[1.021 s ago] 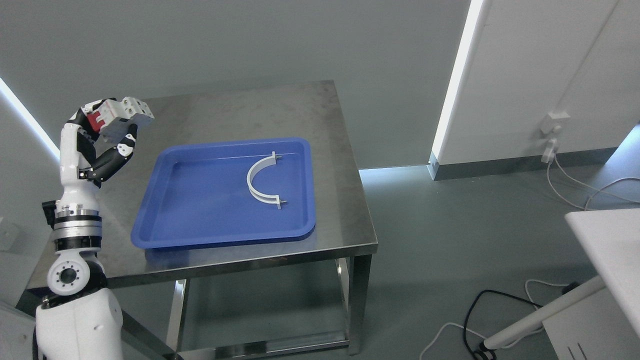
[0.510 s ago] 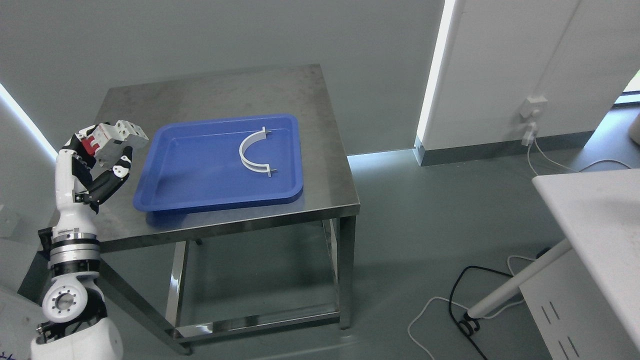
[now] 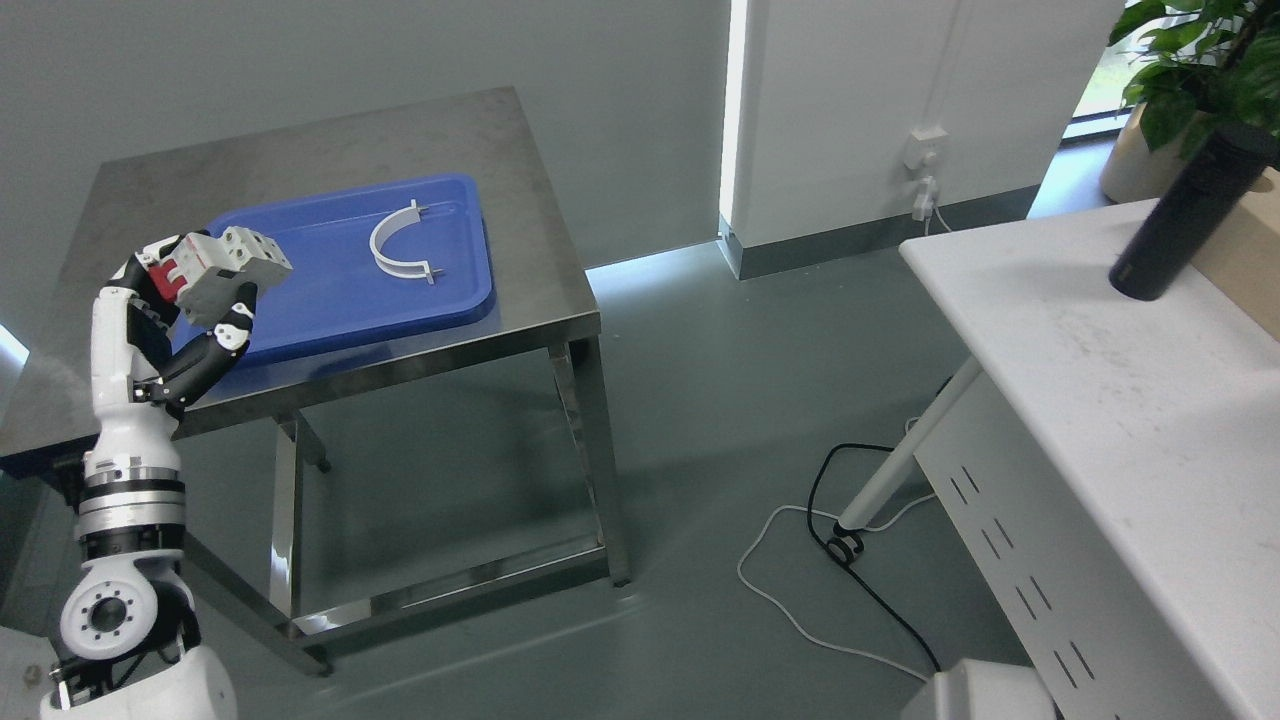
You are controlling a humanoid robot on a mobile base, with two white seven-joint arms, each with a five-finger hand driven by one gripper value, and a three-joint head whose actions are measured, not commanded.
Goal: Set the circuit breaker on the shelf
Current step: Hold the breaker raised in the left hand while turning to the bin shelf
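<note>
Breaker (image 3: 228,268), white and grey with a red part on its left side, sits clamped in the left hand (image 3: 185,315), raised at the left of the scene. Black-and-white fingers (image 3: 232,322) curl up under it, others wrapping its left end. The forearm rises nearly upright from the lower left corner. Just right of the hand, and beyond it, lies a blue tray (image 3: 470,300) on a steel table (image 3: 520,150). A white curved bracket (image 3: 392,245) rests in the far right part of the tray, apart from the hand. Right of the table, on the grey floor, cables (image 3: 800,620) trail near a white desk leg. The white desk (image 3: 1080,350) fills the right side, well apart from the breaker, with a black cylinder (image 3: 1190,215) at its far edge and a potted plant (image 3: 1190,60) beyond.
</note>
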